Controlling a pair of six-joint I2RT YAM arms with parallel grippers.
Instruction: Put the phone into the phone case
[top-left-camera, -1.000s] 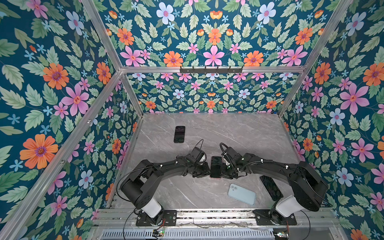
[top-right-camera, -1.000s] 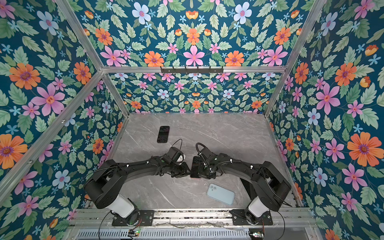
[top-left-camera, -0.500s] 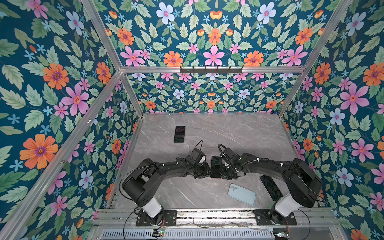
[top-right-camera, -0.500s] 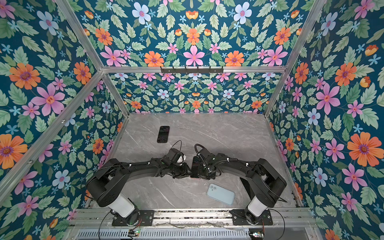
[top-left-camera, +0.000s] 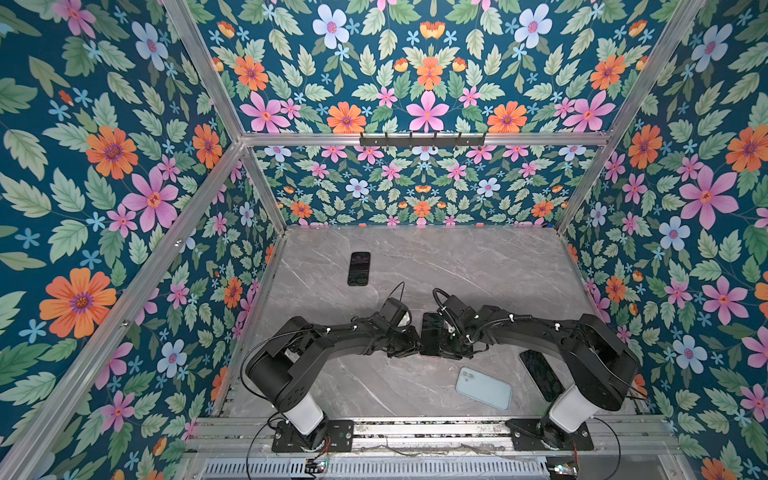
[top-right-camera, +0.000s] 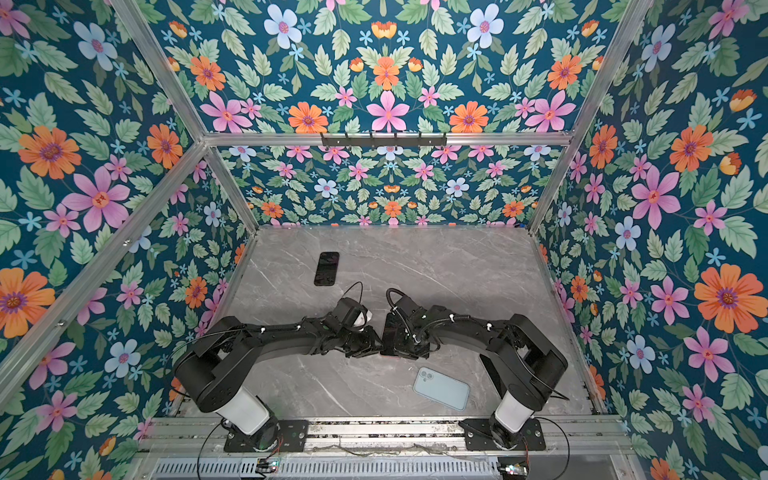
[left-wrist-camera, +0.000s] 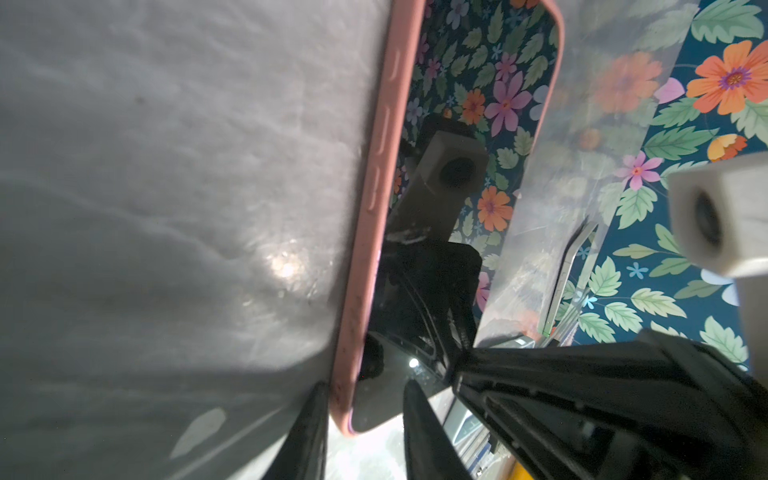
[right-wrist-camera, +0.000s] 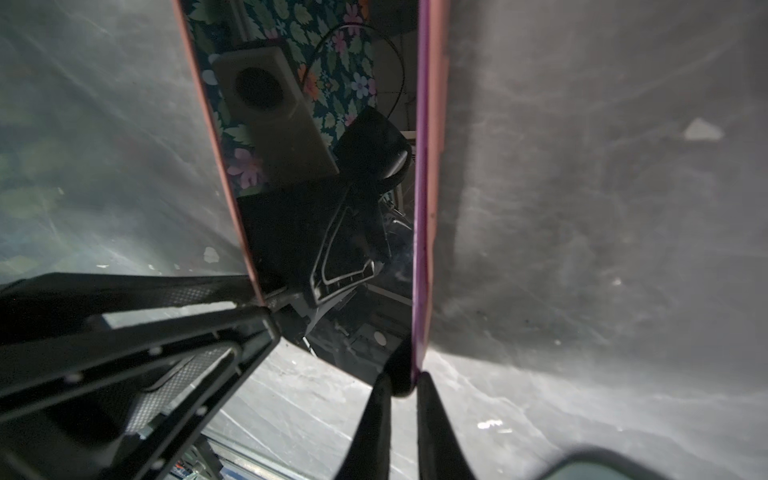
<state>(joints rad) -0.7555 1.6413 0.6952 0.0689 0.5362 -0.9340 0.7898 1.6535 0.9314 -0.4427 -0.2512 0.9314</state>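
Table (top-left-camera: 457, 266): grey marble, boxed in by flowered walls (top-left-camera: 124, 166). The left arm (top-left-camera: 332, 336) and right arm (top-left-camera: 532, 328) reach in from the lower edge of both top views and meet just below the middle.
Phone (top-left-camera: 431, 328): dark, face up at the centre of the table, where the arms meet. In the left wrist view its glossy screen (left-wrist-camera: 432, 291) mirrors the walls.
Case (left-wrist-camera: 376, 183): pink, around the phone. In the right wrist view its rim (right-wrist-camera: 438, 166) shows along both long sides of the screen. A purple strip (right-wrist-camera: 420, 166) runs just inside that rim on one side. Whether the phone sits fully down in the case cannot be told.
Left gripper (left-wrist-camera: 365, 386): part open, astride a corner of the case. One finger (left-wrist-camera: 309, 432) is against the pink side wall and its mate is over the screen. In a top view the left gripper (top-left-camera: 415, 345) meets the phone from the left.
Right gripper (right-wrist-camera: 402, 379): nearly shut, pinching the rim at the end of one long side. In a top view the right gripper (top-left-camera: 449, 343) stands at the right edge of the phone.
Black phone (top-left-camera: 359, 269): flat, upper left of the table, well apart from the arms.
Pale blue item (top-left-camera: 484, 388): phone or empty case, cannot tell which. It lies lens side up at lower centre, near the right arm.
Dark phone (top-left-camera: 540, 374): flat at lower right, partly under the right arm.
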